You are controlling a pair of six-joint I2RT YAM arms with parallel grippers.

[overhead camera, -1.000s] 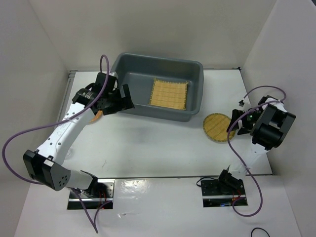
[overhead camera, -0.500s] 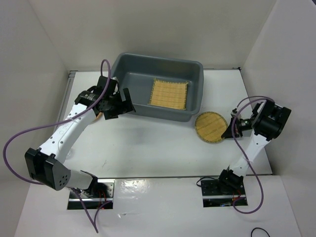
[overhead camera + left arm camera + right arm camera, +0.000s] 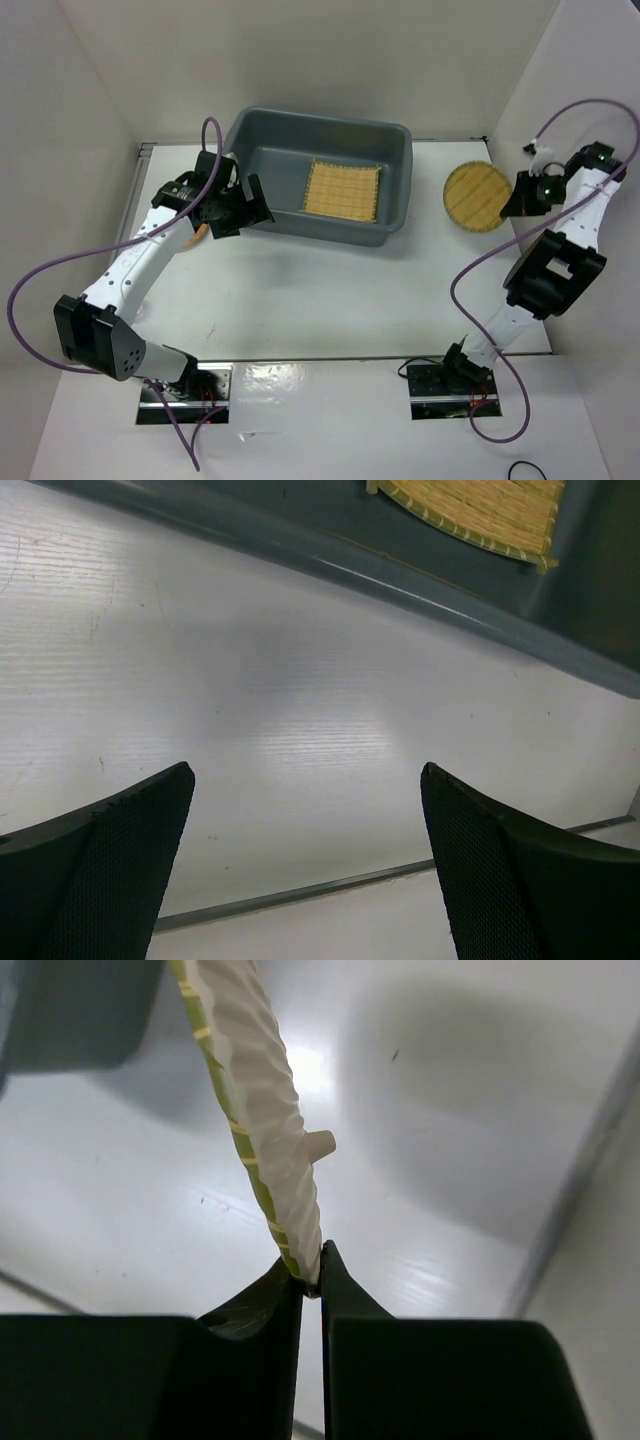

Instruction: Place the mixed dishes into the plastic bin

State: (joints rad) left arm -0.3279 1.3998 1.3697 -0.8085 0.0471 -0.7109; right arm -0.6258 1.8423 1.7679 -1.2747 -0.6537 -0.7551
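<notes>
Right claw: closed tight on the rim of the round woven plate, whose edge is pinched between both fingertips.
Round woven plate: tan, with a pale ribbed underside. It is held clear of the table, to the right of the plastic bin's right end, outside the bin and apart from it. It is tilted so that its face is turned toward the overhead camera.
Left claw: spread wide, with nothing held. It is positioned just outside the bin's left front corner, over the table surface.
Plastic bin: dark grey and rectangular, with rounded corners and a flared rim. It is taken as the reference for every position listed.
Square woven mat: tan, laid flat on the bin's floor, in its right half.
Table: white. The bin is carried on it.
</notes>
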